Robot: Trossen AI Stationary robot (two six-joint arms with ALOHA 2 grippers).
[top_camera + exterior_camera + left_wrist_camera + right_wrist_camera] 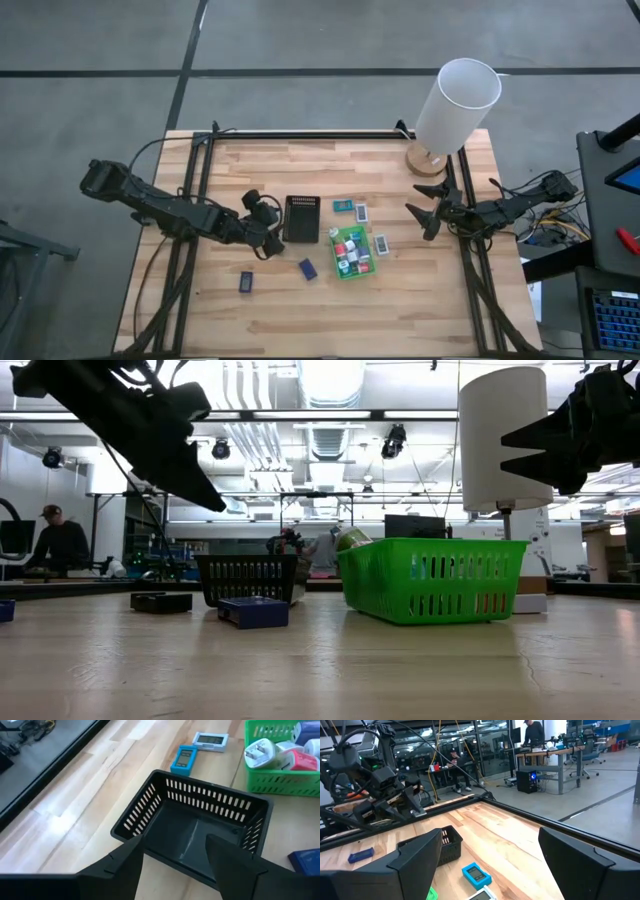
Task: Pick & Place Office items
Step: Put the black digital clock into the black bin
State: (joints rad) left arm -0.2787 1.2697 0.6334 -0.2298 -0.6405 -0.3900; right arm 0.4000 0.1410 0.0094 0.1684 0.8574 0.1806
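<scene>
Left pincer [268, 243] tips hidden overhead

Most of the office items [350, 252], small white, pink-red and teal blocks, lie heaped in the green tray [339, 267] near the worktop's middle. A white charger plug [258, 751] rests on top of the heap. Just beside the tray lie a teal packet [343, 206], flat, and two white-framed packets [361, 212] [380, 244]. A dark blue block [308, 268] and a darker one [246, 283] lie apart on the bare wood.
</scene>
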